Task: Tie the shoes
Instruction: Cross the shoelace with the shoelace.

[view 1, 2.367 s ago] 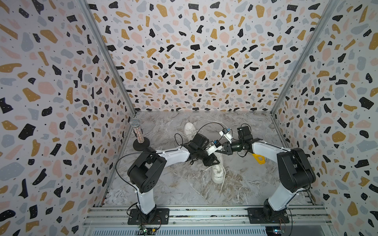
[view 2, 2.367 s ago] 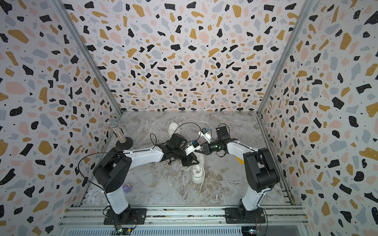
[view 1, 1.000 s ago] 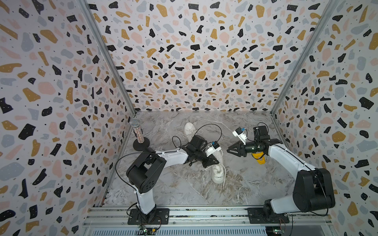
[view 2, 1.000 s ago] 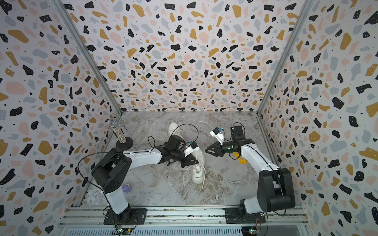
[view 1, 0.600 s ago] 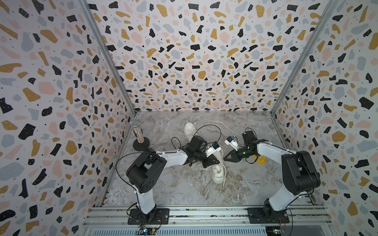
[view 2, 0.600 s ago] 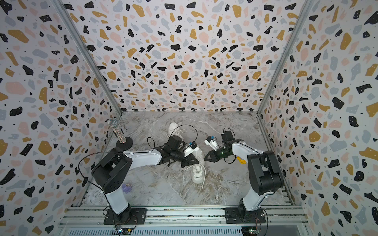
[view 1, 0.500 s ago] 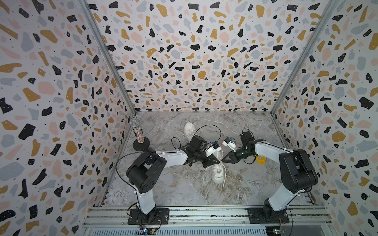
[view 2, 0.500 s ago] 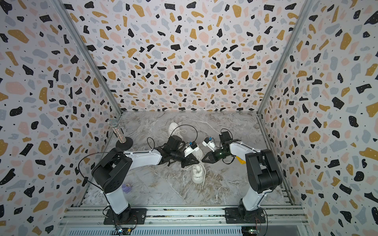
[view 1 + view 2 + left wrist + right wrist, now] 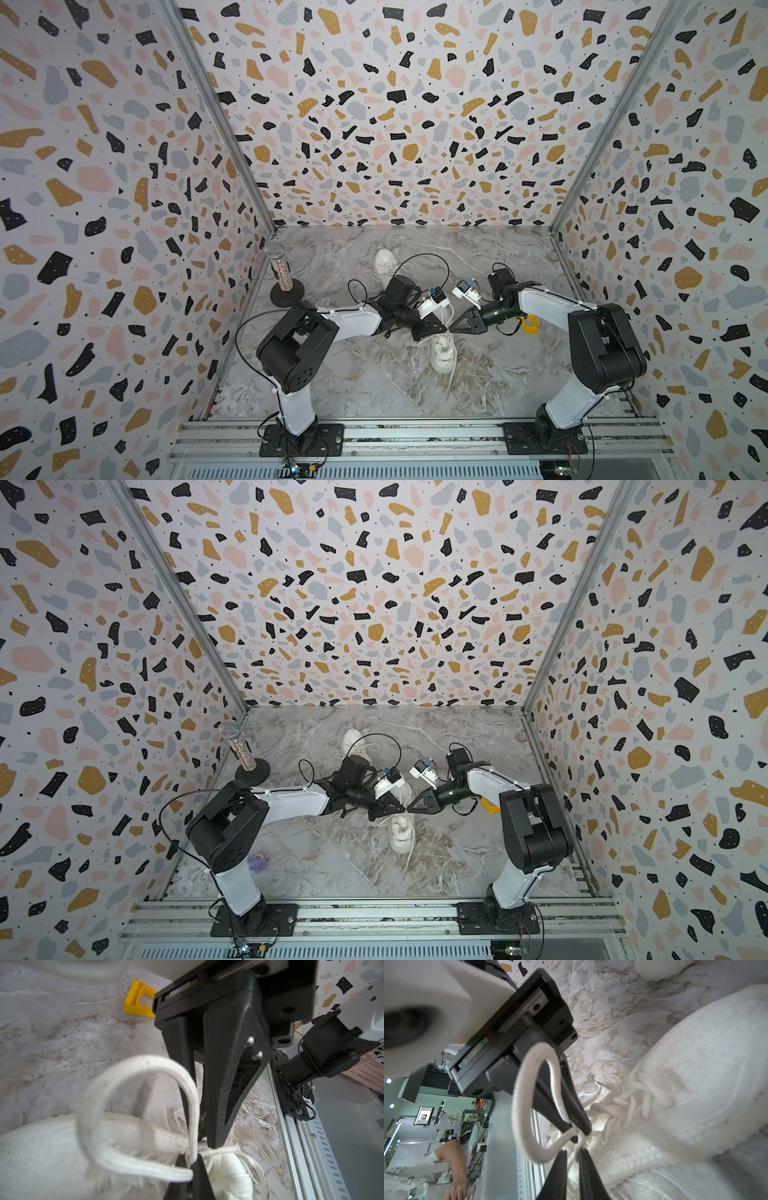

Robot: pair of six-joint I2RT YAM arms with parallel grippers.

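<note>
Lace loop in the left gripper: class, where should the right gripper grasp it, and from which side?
Likely the lace loop at its narrow neck beside the left gripper, coming from the opposite side: both strands meet there; the bow gapes.

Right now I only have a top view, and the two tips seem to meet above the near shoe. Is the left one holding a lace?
Observer: Yes. The left wrist view shows the left gripper with its fingers shut on the base of a lace loop.
Operator: And the right one?
Observer: The right wrist view shows a lace strand running between the fingers of the right gripper; I can't tell whether they pinch it.
</note>
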